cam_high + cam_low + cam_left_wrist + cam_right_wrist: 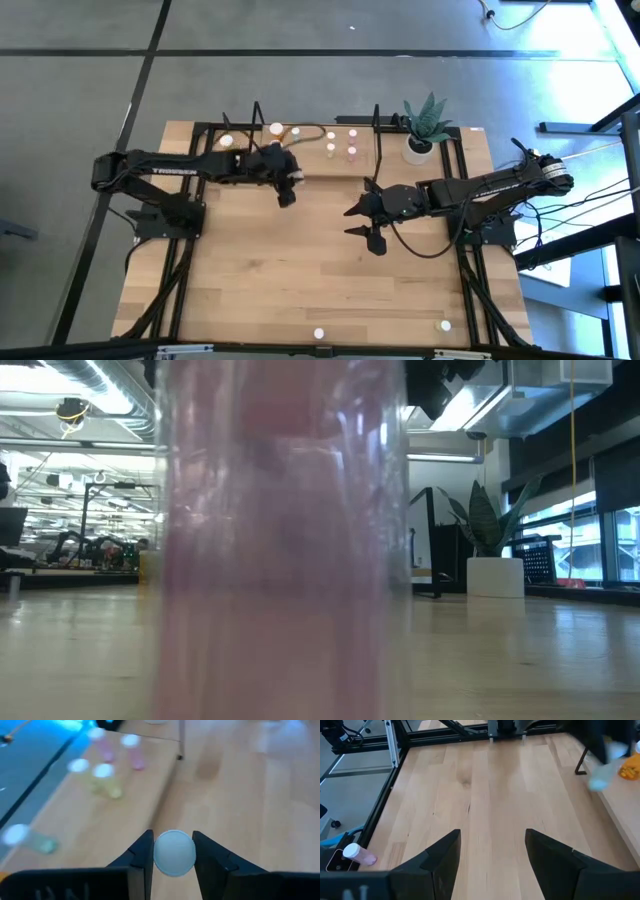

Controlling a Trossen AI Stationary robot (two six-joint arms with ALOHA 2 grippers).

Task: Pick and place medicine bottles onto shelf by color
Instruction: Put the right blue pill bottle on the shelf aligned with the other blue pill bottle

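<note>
Wooden table (300, 270); left gripper (173, 854) jaws clenched on white-capped bottle (174, 853) near shelf (310, 150); right gripper (492, 855) jaws released

Table (300, 270) centre open; shelf (310, 150) crowded, bottles (341, 150).

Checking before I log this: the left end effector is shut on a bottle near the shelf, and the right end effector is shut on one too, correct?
Not quite. The left end effector is shut on a bottle near the shelf, but the right end effector is open with nothing between its fingers, as the right wrist view shows.
</note>
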